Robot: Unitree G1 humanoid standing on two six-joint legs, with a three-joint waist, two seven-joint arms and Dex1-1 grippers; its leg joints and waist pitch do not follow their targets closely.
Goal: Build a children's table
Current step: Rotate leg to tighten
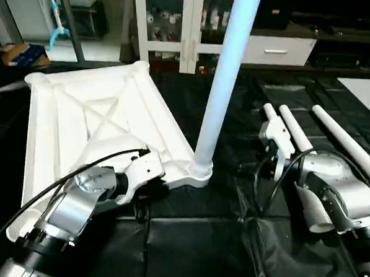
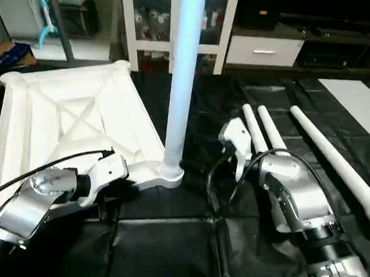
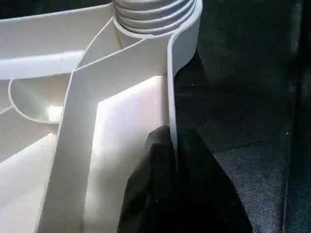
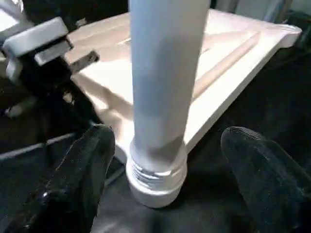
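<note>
The white table top [image 1: 91, 125] lies upside down on the black cloth, its X ribs facing up. One white leg [image 1: 222, 80] stands upright in the near right corner socket [image 1: 199, 172], with its thread showing at the base [image 4: 155, 174]. My left gripper [image 3: 171, 138] is shut on the top's side rim [image 3: 171, 87], just short of that socket. My right gripper [image 4: 167, 133] is open, one black finger [image 4: 92, 165] on each side of the upright leg and clear of it. Three loose legs [image 2: 271, 131] lie side by side on the cloth at the right.
A white cabinet with glass doors [image 1: 185, 20] and a white drawer unit [image 1: 273, 47] stand behind the work. A flat white board [image 1: 365, 89] lies at the far right. Black cloth [image 1: 196, 237] covers the floor in front of me.
</note>
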